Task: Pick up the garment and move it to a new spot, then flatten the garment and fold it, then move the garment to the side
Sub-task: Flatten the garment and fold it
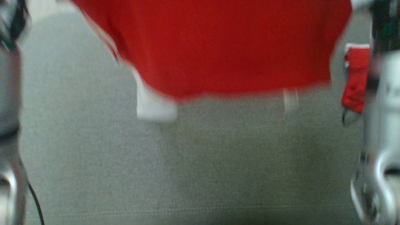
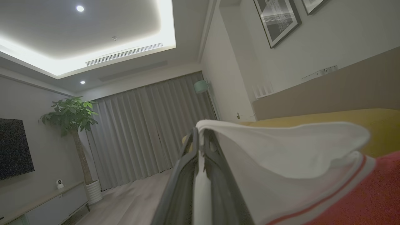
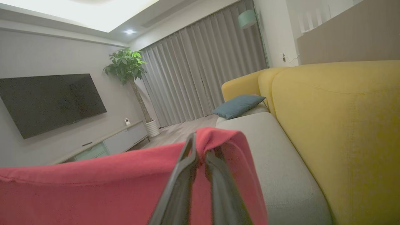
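Observation:
The garment (image 1: 218,47) is red with white trim and hangs blurred across the top of the head view, above the grey sofa seat (image 1: 187,162). A red and white separate thing lies on the seat by my right arm. In the left wrist view my left gripper (image 2: 201,134) is shut on a white edge of the garment (image 2: 281,150), red cloth lying to its right. In the right wrist view my right gripper (image 3: 200,147) is shut on a red edge of the garment (image 3: 93,184), which drapes over the fingers.
Pale forearms stand at the left (image 1: 9,93) and right (image 1: 381,125) edges of the head view. A yellow sofa back (image 3: 337,125) and a blue cushion (image 3: 239,105) lie along the grey seat. A TV (image 3: 50,101), a plant (image 3: 126,64) and curtains (image 3: 203,68) stand across the room.

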`<state>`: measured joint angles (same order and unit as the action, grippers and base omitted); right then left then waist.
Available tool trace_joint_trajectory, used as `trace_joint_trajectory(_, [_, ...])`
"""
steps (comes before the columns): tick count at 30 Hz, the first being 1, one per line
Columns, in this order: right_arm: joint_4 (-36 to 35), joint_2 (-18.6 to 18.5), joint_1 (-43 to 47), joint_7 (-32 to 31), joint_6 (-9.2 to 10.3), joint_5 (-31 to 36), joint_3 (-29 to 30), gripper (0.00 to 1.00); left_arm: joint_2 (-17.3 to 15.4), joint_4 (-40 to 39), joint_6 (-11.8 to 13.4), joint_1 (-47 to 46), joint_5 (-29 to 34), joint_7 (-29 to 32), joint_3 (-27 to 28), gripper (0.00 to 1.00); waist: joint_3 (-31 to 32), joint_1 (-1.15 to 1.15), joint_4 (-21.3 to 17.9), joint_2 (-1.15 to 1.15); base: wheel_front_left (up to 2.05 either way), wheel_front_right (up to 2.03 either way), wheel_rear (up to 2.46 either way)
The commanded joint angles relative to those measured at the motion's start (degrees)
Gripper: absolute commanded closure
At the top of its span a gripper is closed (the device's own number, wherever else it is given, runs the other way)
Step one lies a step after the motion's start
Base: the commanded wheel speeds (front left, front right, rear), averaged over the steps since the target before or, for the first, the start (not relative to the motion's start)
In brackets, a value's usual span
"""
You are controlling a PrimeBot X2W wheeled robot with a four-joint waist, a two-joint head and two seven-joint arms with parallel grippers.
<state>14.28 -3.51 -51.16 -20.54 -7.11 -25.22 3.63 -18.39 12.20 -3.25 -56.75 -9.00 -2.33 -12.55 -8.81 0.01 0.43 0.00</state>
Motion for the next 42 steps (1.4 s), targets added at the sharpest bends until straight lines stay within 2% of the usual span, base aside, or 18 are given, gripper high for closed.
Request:
trace_joint_trajectory(1, [4.0, 0.6, -9.3, 3.2, -0.37, 1.6, -1.9, 1.0, -2.9, 3.5, -0.4, -8.6, 1.0, -2.3, 2.0, 1.0, -6.5, -0.01, 0.4, 0.0, 0.0, 0.0, 0.0])
trace_joint_trajectory(6, [19.1, 0.6, -25.6, 14.5, -0.37, 1.9, -3.5, 1.0, -2.1, 15.3, 0.6, -21.7, 2.5, -9.8, 2.3, 1.0, -9.9, -0.01, 1.7, 0.0, 0.0, 0.0, 0.0])
trace_joint_trajectory(7, [19.1, 0.6, -25.6, 14.5, -0.37, 1.9, -3.5, 1.0, -2.1, 15.3, 0.6, -21.7, 2.5, -9.8, 2.3, 1.0, -9.9, -0.01, 1.7, 0.0, 0.0, 0.0, 0.0])
trace_joint_trajectory(10, [26.0, 0.6, -30.8, 20.4, -0.37, 1.4, -4.0, 1.0, -1.1, 19.0, 0.9, -25.6, 2.6, -11.9, 2.3, 1.0, -11.4, -0.01, 2.6, 0.0, 0.0, 0.0, 0.0])
trace_joint_trajectory(14, [32.4, 0.6, -31.8, 26.6, -0.37, 0.0, -4.3, 1.0, 0.4, 19.8, 0.0, -25.6, 3.1, -12.6, 0.7, 1.0, -13.1, -0.01, 3.8, 0.0, 0.0, 0.0, 0.0])
trace_joint_trajectory(19, [39.4, -0.2, -27.3, 29.1, -0.37, -2.0, -5.8, 1.0, 1.6, 17.2, -1.2, -17.9, 3.6, -12.6, -1.1, 1.0, -14.1, -0.01, 4.4, 0.0, 0.0, 0.0, 0.0])
trace_joint_trajectory(22, [43.2, -0.2, -23.5, 28.2, -0.37, -4.4, -6.3, 1.0, 1.9, 16.1, -1.7, -11.7, 4.0, -12.6, -2.4, 1.0, -13.3, -0.01, 4.6, 0.0, 0.0, 0.0, 0.0])
trace_joint_trajectory(28, [47.5, -0.5, -14.8, 23.8, -0.37, -7.2, -10.9, 1.0, 1.3, 15.4, -2.2, 1.9, 4.0, -12.7, -3.5, 1.0, -9.6, -0.01, 5.0, 0.0, 0.0, 0.0, 0.0])
trace_joint_trajectory(34, [47.9, -2.1, -6.2, 18.7, -0.37, -9.0, -16.9, 1.0, 0.0, 15.9, -3.0, 14.2, 3.7, -12.7, -5.4, 1.0, -4.5, -0.01, 5.2, 0.0, 0.0, 0.0, 0.0])
trace_joint_trajectory(37, [47.0, -3.6, -1.3, 15.1, -0.37, -10.9, -20.0, 1.0, -0.9, 16.1, -3.6, 20.8, 3.6, -12.7, -8.0, 1.0, -1.2, -0.01, 5.4, 0.0, 0.0, 0.0, 0.0])
trace_joint_trajectory(42, [45.6, -5.8, 3.7, 10.8, -0.37, -12.6, -23.7, 1.0, -2.4, 17.2, -4.0, 26.7, 2.7, -12.7, -10.8, 1.0, 2.0, -0.01, 5.6, 0.0, 0.0, 0.0, 0.0])
